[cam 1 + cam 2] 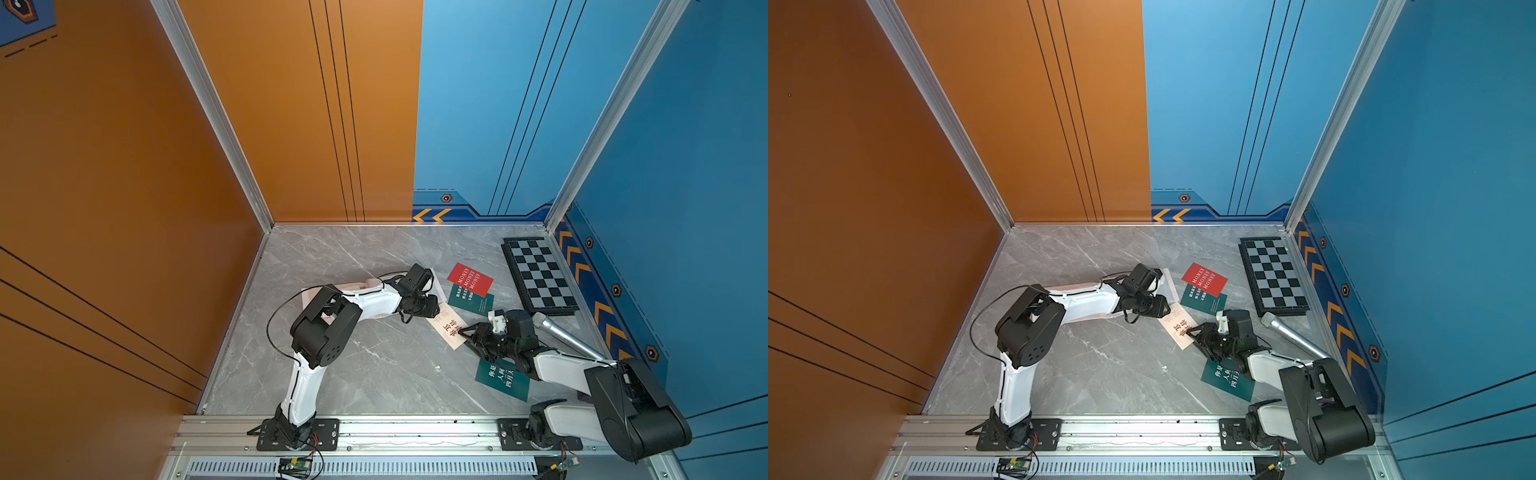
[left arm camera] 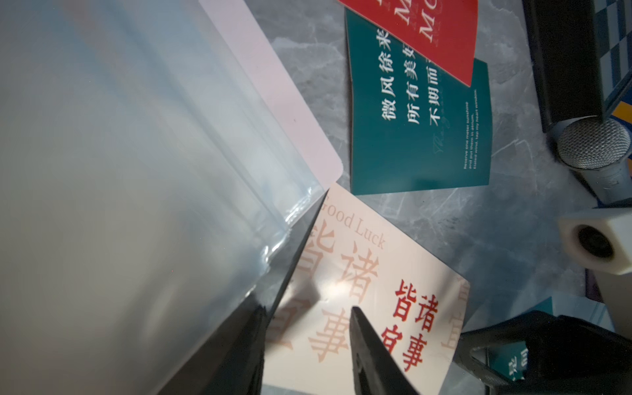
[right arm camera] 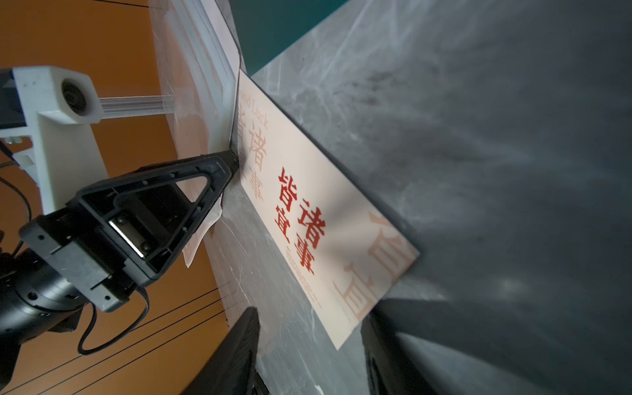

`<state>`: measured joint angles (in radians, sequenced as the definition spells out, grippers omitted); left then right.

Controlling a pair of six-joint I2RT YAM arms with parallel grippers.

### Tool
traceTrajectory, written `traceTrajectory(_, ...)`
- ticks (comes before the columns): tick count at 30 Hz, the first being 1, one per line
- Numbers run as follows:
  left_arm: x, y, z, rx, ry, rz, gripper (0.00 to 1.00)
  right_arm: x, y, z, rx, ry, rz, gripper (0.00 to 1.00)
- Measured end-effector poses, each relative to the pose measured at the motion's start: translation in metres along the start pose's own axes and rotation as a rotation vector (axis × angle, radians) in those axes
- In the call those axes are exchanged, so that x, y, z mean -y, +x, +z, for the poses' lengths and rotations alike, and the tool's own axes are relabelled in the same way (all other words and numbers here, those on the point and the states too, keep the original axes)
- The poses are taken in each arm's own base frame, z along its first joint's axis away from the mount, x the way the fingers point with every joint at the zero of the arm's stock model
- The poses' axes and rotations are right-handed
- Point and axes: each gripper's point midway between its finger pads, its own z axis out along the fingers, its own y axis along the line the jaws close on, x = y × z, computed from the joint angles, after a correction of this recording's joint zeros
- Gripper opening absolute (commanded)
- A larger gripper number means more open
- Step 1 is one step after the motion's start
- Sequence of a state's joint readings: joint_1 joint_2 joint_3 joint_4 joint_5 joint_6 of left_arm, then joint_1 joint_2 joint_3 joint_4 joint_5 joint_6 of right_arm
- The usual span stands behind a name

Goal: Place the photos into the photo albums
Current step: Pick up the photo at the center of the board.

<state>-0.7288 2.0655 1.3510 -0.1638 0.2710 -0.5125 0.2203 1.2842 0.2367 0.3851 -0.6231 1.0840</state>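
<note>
Closest in both top views: black elbow [image 1: 636, 407] of the right arm, and past it right gripper [image 1: 464, 337] low over table [image 1: 374, 374], tips at the near end of cream card [image 1: 449, 332]. At the card's far end, left gripper [image 1: 435, 309], reaching across album [image 1: 1170, 286], which is mostly hidden under the left arm.

Step in hand, by the look of it: feeding this one card into a pocket. Others waiting on the table: red card [image 1: 470, 279] overlapping green card [image 1: 473, 302], second green card [image 1: 502, 379] beside the right arm. None visible inside.

Long axis of cream card: slanting from the album's corner toward right gripper, lying flat, print up.

Left wrist view: clear sleeve [image 2: 136, 171] raised off pink cover [image 2: 290, 113], its mouth right at the card's "Good Luck" end. Fingers [image 2: 371, 352] of left gripper a moderate gap apart, one partly behind the film, one over the card, nothing pinched.

Right wrist view: fingers [image 3: 239, 355] of right gripper apart, straddling the card's near corner, no clamp visible. One left fingertip at the sleeve's mouth.

Next, probably: slide along the long axis, "Good Luck" end leading, mouth held open. Any skew likely to snag a corner on the film.
</note>
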Motion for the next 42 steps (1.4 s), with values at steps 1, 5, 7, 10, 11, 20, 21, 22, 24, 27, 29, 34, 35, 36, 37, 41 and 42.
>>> traceTrajectory(1, 0.001, 0.000, 0.000, 0.003, 0.003, 0.003, 0.42, -0.002, -0.001, -0.002, 0.010, -0.007, 0.000, 0.51)
traceTrajectory(5, 0.002, 0.001, 0.001, 0.008, 0.008, 0.007, 0.41, -0.019, -0.011, -0.012, 0.069, -0.058, -0.027, 0.51)
traceTrajectory(7, 0.004, 0.001, 0.001, 0.009, 0.010, 0.011, 0.41, -0.027, -0.013, -0.016, 0.086, -0.085, -0.042, 0.51)
traceTrajectory(10, 0.006, 0.003, 0.001, 0.011, 0.015, 0.015, 0.41, -0.036, -0.016, -0.021, 0.105, -0.114, -0.058, 0.49)
traceTrajectory(11, 0.006, 0.003, 0.001, 0.011, 0.015, 0.016, 0.41, -0.038, -0.017, -0.023, 0.111, -0.121, -0.062, 0.48)
traceTrajectory(20, 0.006, 0.012, -0.004, 0.000, 0.015, 0.009, 0.41, -0.038, -0.027, -0.027, 0.160, -0.115, -0.069, 0.31)
traceTrajectory(21, 0.006, 0.013, -0.004, -0.002, 0.015, 0.007, 0.41, -0.037, -0.027, -0.027, 0.162, -0.112, -0.068, 0.29)
traceTrajectory(22, 0.006, 0.013, -0.005, -0.002, 0.015, 0.007, 0.41, -0.036, -0.028, -0.027, 0.165, -0.108, -0.066, 0.27)
traceTrajectory(24, 0.006, 0.015, -0.006, -0.006, 0.013, 0.005, 0.41, -0.035, -0.029, -0.028, 0.172, -0.098, -0.064, 0.25)
traceTrajectory(27, 0.005, 0.017, -0.007, -0.010, 0.011, -0.003, 0.41, -0.032, -0.031, -0.028, 0.176, -0.081, -0.065, 0.22)
traceTrajectory(29, 0.005, 0.017, -0.007, -0.010, 0.011, -0.006, 0.41, -0.032, -0.032, -0.028, 0.179, -0.077, -0.068, 0.21)
traceTrajectory(34, 0.005, 0.017, -0.007, -0.010, 0.012, -0.014, 0.41, -0.033, -0.039, -0.028, 0.190, -0.069, -0.071, 0.19)
traceTrajectory(35, 0.005, 0.017, -0.007, -0.010, 0.012, -0.014, 0.41, -0.034, -0.040, -0.028, 0.191, -0.066, -0.074, 0.18)
traceTrajectory(36, 0.005, 0.017, -0.007, -0.010, 0.012, -0.014, 0.41, -0.034, -0.041, -0.027, 0.191, -0.064, -0.075, 0.18)
traceTrajectory(37, 0.006, 0.017, -0.007, -0.010, 0.013, -0.017, 0.41, -0.033, -0.041, -0.026, 0.189, -0.060, -0.073, 0.17)
traceTrajectory(41, 0.008, 0.019, -0.007, -0.016, 0.019, -0.016, 0.41, -0.028, -0.041, -0.023, 0.182, -0.046, -0.068, 0.11)
traceTrajectory(42, 0.008, 0.019, -0.007, -0.019, 0.021, -0.015, 0.41, -0.028, -0.042, -0.023, 0.181, -0.044, -0.069, 0.08)
